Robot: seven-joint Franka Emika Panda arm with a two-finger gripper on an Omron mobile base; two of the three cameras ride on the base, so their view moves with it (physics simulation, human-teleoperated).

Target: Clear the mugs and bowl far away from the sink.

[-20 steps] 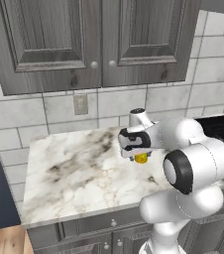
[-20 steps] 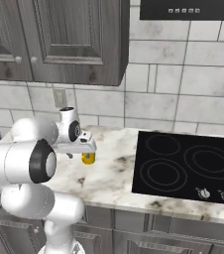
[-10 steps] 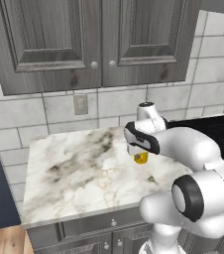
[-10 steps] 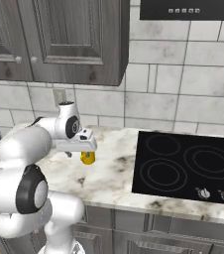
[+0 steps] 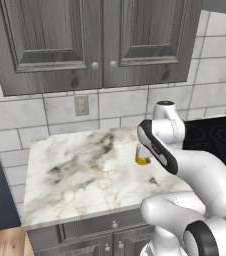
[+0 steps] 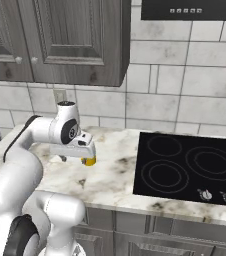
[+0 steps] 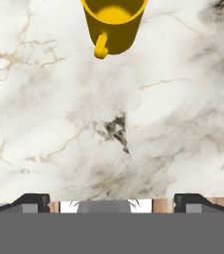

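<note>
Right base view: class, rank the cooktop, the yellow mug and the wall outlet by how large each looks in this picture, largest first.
1. cooktop, by far the largest.
2 and 3. Unsure: the wall outlet and the yellow mug both look small. The mug is partly hidden behind the gripper, so I won't rank those two.

Yellow mug (image 7: 114,27) upright on marble counter (image 7: 134,124), pincer (image 7: 112,201) open.

The white arm is shown folded forward and low, its forearm held roughly level. The pincer (image 7: 112,198) is directed downward with its 2 dark fingertips (image 7: 32,201) spread wide apart; nothing is gripped between them.
</note>
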